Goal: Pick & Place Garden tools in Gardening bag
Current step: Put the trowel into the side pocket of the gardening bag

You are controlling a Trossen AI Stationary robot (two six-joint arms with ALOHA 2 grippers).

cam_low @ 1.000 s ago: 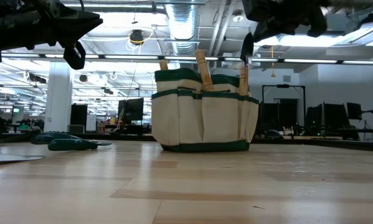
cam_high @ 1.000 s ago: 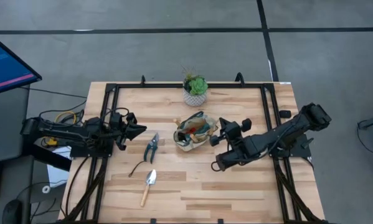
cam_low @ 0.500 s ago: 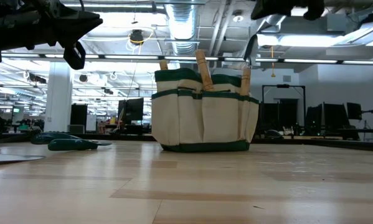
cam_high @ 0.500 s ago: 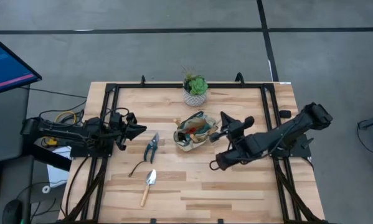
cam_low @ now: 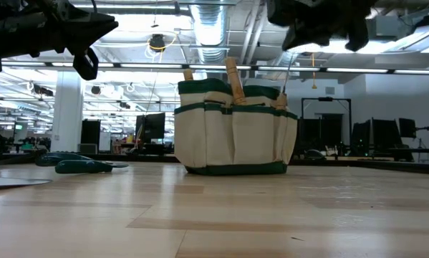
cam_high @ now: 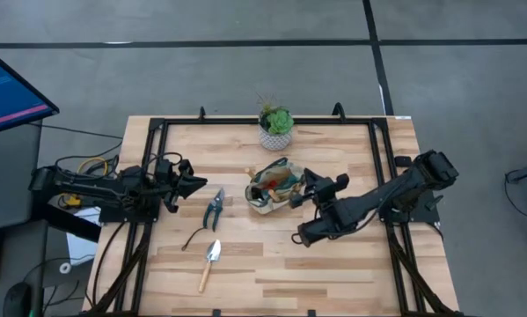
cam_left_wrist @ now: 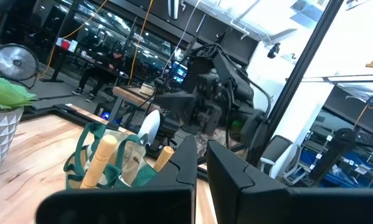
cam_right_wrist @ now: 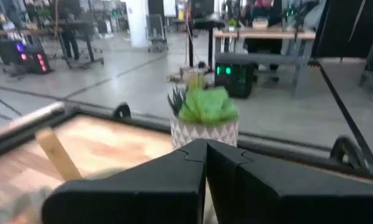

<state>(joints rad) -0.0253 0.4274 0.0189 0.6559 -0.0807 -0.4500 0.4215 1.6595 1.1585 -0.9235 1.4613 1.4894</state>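
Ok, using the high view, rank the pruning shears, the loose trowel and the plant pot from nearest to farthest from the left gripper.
From the left gripper:
1. Pruning shears, just beside it toward the table's middle.
2. Loose trowel, toward the near edge.
3. Plant pot, at the far edge.

A green leafy plant in a white patterned pot [cam_high: 275, 129] stands near the far edge of the light wooden slatted table [cam_high: 333, 264], upright. A black metal frame [cam_high: 154, 150] runs around the tabletop. Beyond the table's left side, a dark monitor with a lit screen [cam_high: 8, 92] leans over the grey floor [cam_high: 201, 70].
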